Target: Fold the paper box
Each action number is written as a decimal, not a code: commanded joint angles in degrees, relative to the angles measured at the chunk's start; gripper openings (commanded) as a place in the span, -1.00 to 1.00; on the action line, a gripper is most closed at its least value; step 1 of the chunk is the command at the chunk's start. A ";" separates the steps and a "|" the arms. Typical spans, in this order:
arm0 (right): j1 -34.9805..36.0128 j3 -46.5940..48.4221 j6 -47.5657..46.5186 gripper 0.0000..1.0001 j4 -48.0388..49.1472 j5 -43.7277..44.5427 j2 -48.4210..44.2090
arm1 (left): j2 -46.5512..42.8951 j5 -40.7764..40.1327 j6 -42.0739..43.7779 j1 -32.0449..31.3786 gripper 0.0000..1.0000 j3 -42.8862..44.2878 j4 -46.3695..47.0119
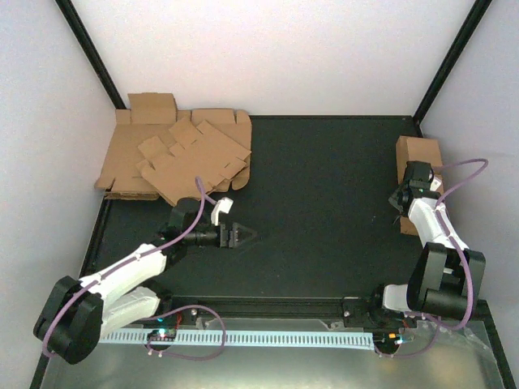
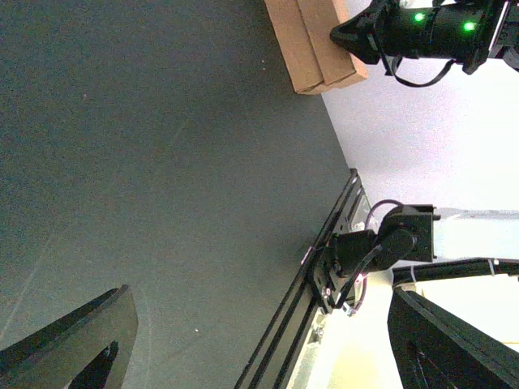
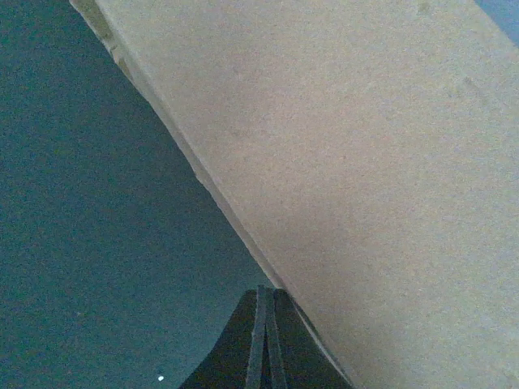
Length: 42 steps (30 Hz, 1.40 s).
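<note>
The paper box lies as a flat brown die-cut sheet, askew on top of a stack of blanks at the back left. My left gripper hovers over the dark mat just in front of that stack, pointing right. It is open, with its fingers wide apart and nothing between them. My right gripper is shut, its tip against the side of a folded brown carton at the right edge.
The blank stack fills the back left corner. Two folded cartons sit side by side against the right wall. Black frame posts rise at both back corners. A rail and a cable chain run along the near edge.
</note>
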 commanded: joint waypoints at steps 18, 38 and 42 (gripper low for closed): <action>9.02 -4.13 -11.80 0.09 20.37 -18.12 -9.97 | -6.10 -21.08 15.64 0.03 0.97 12.91 -20.24; 16.40 -35.09 -27.00 0.99 79.83 -16.87 -10.05 | -12.44 -66.94 43.91 7.34 0.98 -5.77 14.60; 15.92 -31.65 -30.37 0.99 78.33 -14.03 -6.93 | -5.57 -65.41 45.02 11.71 0.98 -4.80 18.11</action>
